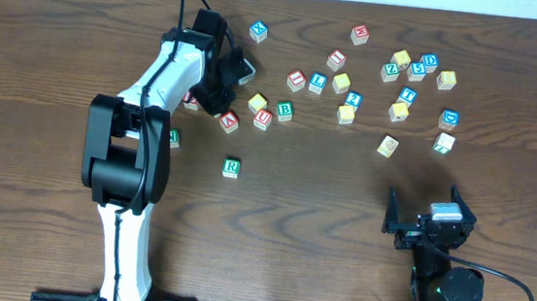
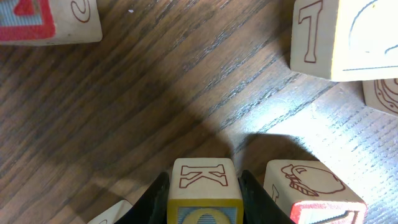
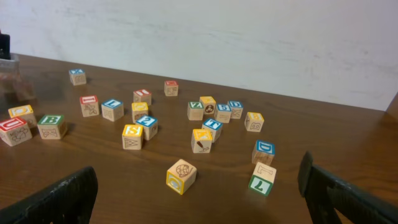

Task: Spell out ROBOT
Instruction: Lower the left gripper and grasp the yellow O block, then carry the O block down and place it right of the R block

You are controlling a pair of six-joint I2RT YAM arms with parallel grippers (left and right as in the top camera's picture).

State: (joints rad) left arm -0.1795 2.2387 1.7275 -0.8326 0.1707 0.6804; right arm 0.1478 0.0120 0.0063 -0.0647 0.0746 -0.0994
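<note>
The yellow-faced cube (image 2: 204, 180) is in hand: it sits at the bottom of the left wrist view, a red-outlined K on its side and what looks like the top of an O on its yellow face. The left gripper (image 2: 204, 190) is clamped on it, one dark finger on each flank, and the cube looks to be resting on the table (image 1: 342, 206). From overhead, the left arm (image 1: 163, 78) hides that grip, which lies at about 11 o'clock from the R cube (image 1: 231, 168). The R cube stands alone, well apart from the scatter. The B cube (image 1: 285, 110) lies at about 1 o'clock from the R, among its neighbours. I cannot pick out the T with confidence. The step appears to be fetching the first O. The next move calls for a straight lift, because a red-topped cube (image 2: 314, 190) sits just beside one finger at 3 o'clock. After that comes a carry to the R's 3 o'clock side, setting the cube down close with the yellow face up. The right gripper (image 1: 428, 215) is idle at the near right with its fingers spread wide and holding nothing.
</note>
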